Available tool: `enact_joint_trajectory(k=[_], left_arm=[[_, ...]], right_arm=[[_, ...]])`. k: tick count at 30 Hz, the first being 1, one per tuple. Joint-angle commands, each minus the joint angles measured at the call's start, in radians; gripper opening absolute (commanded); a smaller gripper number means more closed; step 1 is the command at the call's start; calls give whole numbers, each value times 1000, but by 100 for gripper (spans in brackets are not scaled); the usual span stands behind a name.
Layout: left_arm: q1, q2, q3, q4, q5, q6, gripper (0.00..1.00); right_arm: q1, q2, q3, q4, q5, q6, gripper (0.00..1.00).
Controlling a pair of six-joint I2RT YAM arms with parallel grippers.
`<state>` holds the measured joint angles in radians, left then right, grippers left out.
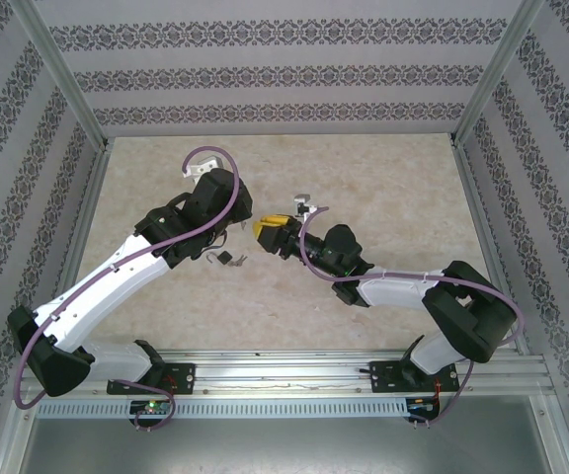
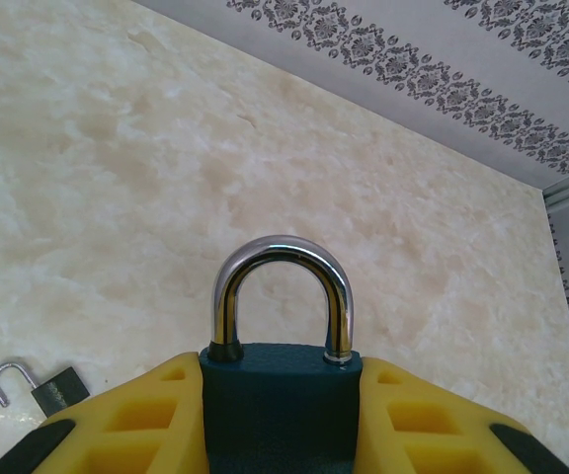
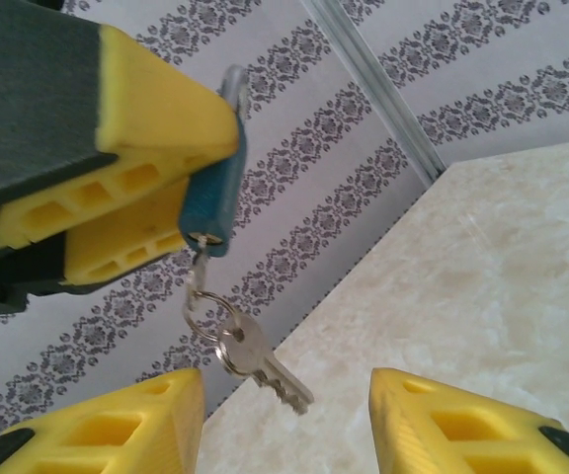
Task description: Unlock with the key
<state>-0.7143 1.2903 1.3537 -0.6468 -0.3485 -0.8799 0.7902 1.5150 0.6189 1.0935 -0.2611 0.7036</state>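
A dark teal padlock (image 2: pixel 281 400) with a chrome shackle (image 2: pixel 283 257) is clamped between the yellow fingers (image 2: pixel 146 415) of my left gripper (image 2: pixel 281 370); both shackle legs sit in the body. In the right wrist view the same padlock (image 3: pixel 210 202) hangs at the upper left in those fingers (image 3: pixel 136 148). A key (image 3: pixel 198 265) stands in its bottom keyhole, and a ring carries a second key (image 3: pixel 257 360) dangling below. My right gripper (image 3: pixel 286 380) is open just under the dangling key, touching nothing. From above, its yellow fingers (image 1: pixel 270 228) sit beside the left wrist (image 1: pixel 220 193).
A small grey padlock (image 2: pixel 55 388) with its shackle swung open lies on the marble-patterned table (image 2: pixel 117 178), also seen from above as a small padlock (image 1: pixel 223 259) under the left arm. Patterned walls (image 1: pixel 284 74) and aluminium posts (image 1: pixel 482 89) close in the table.
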Motion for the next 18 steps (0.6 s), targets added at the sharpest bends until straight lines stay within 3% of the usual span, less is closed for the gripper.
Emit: enact_joint_trajectory(k=[1,12,18], left_arm=[[-14,-9,32,4,-14,21,26],[-13,-12,28,9,6,12,26],[-13,-15,16,35,31,9,26]], right_arm=[[15,20,53,62,-50,6,47],[29,66,126,46,-86,22,44],[32,93,167,49,-117,64,36]])
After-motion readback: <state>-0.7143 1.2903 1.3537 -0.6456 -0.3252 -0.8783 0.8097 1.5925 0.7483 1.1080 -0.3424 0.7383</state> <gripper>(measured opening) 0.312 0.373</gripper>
